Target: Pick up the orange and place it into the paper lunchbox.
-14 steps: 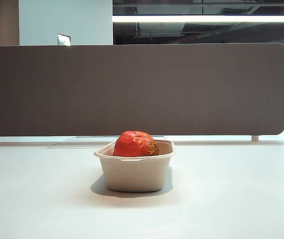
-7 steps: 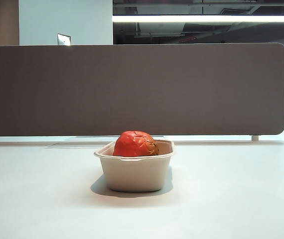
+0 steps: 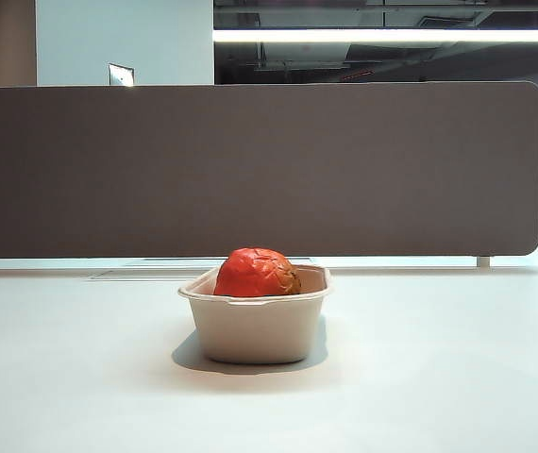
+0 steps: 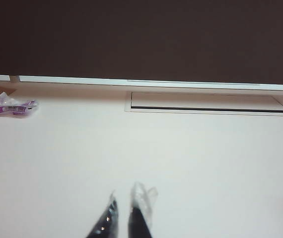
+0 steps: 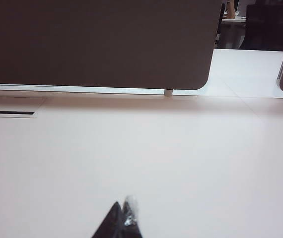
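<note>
You saw the orange seated inside the paper lunchbox. The left gripper and right gripper hovered over bare table, jaws pressed together, holding nothing.

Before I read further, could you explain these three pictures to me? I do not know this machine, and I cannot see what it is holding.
This is a robot with two arms, each ending in a two-finger gripper. One picture is from a fixed camera facing the white table. There the orange lies inside the paper lunchbox. The other two come from cameras on the wrists. The left gripper and the right gripper are both shut, hold nothing, and hang over bare table. A small purple item lies far off.
</note>
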You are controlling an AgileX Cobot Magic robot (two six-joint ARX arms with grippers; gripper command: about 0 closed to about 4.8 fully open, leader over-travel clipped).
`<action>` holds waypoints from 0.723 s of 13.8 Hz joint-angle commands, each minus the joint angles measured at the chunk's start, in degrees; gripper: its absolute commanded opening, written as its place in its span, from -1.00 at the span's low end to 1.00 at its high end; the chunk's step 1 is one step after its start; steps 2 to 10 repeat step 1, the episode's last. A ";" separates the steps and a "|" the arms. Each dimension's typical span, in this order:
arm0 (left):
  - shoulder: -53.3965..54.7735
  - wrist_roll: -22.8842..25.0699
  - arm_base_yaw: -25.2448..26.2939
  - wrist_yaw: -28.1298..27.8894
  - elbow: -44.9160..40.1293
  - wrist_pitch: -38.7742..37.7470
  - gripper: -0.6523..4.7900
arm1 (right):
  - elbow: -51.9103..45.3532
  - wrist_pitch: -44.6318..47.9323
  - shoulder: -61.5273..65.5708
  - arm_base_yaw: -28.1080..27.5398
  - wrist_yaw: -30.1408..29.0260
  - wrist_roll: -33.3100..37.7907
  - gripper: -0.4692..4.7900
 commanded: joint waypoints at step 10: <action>-0.20 -0.17 -0.02 0.24 -0.09 0.42 -0.63 | -0.17 0.81 -0.04 0.04 -0.04 0.00 -0.84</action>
